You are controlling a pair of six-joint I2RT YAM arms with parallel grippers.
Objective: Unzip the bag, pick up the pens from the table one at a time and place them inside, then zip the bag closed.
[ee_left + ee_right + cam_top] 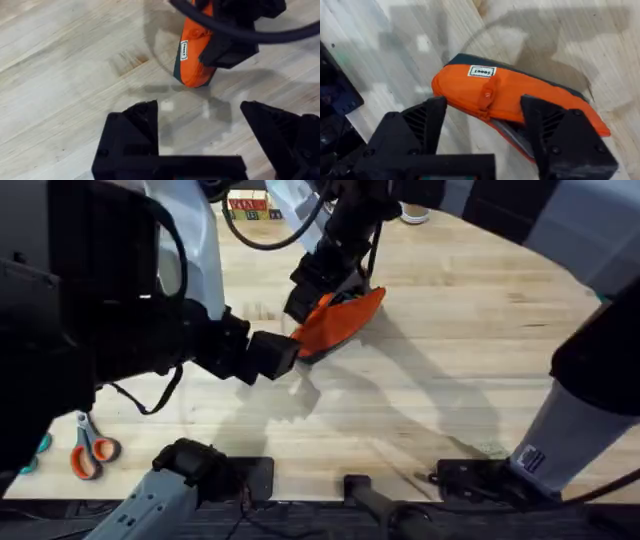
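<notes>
Straddling the bag [515, 100], right gripper [482, 125] (fingers apart), scissors [88, 448] well apart

- Left gripper [285, 352]: high over mid-table, arm reaching in from the lower left, fingers spread apart.
- Right gripper [312, 290]: arm crossed to centre, pointing down, fingers parted.

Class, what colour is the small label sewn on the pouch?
White, on the orange fabric pencil pouch; clearest in the right wrist view.

You have one bag [338, 322] on one tabletop [450, 370]. One pair of scissors [90, 448] lies there too. Two hands: left hand [272, 353], right hand [305, 290].
</notes>
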